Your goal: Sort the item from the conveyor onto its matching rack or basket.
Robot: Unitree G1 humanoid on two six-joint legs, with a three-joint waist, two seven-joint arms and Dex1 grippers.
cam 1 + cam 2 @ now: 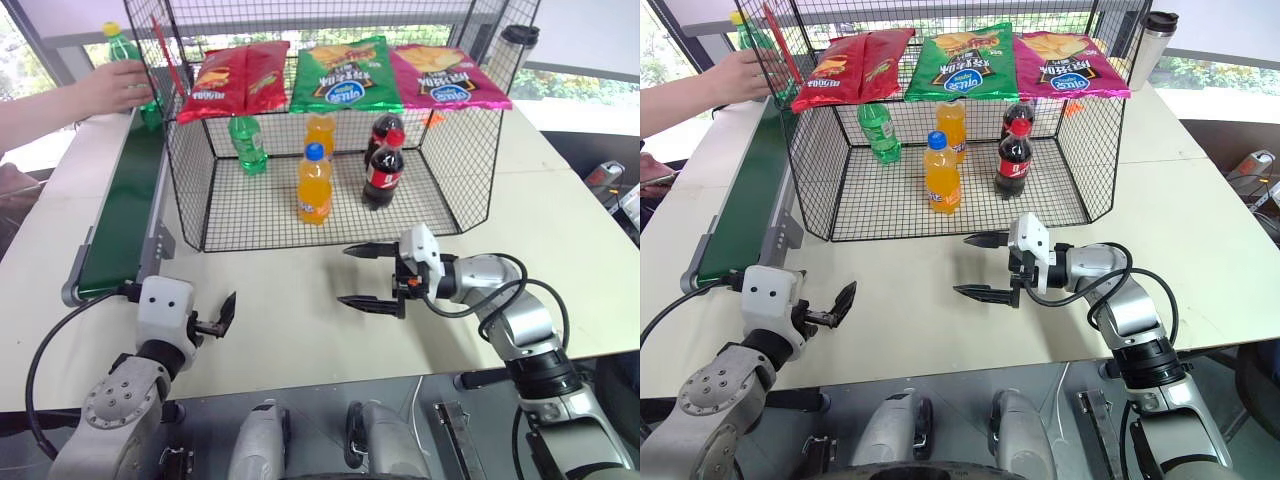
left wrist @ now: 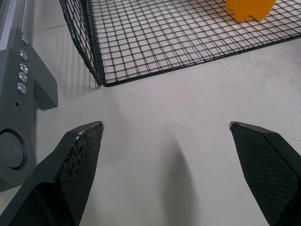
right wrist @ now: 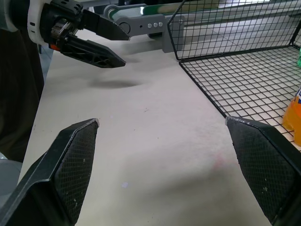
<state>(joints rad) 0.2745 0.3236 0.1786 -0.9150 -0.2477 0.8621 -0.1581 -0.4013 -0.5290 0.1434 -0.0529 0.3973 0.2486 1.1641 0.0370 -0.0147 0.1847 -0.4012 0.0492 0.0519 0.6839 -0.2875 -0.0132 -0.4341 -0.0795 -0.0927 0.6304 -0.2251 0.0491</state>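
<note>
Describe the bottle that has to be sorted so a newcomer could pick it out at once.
Start at the black wire-mesh cage, then look past its far left corner to the far end of the dark-green conveyor. There a person's hand grips the green soda bottle. Its yellow cap sets it apart: the other green bottle stands inside the cage, beside orange and cola bottles.

left hand [image 2: 167, 141] spread, empty | cage [image 2: 141, 42] corner ahead | orange base [image 2: 248, 8], likely bottle

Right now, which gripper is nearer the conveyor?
Left. The left gripper hovers just beside the conveyor near end; the right gripper is farther off, before the cage.
</note>
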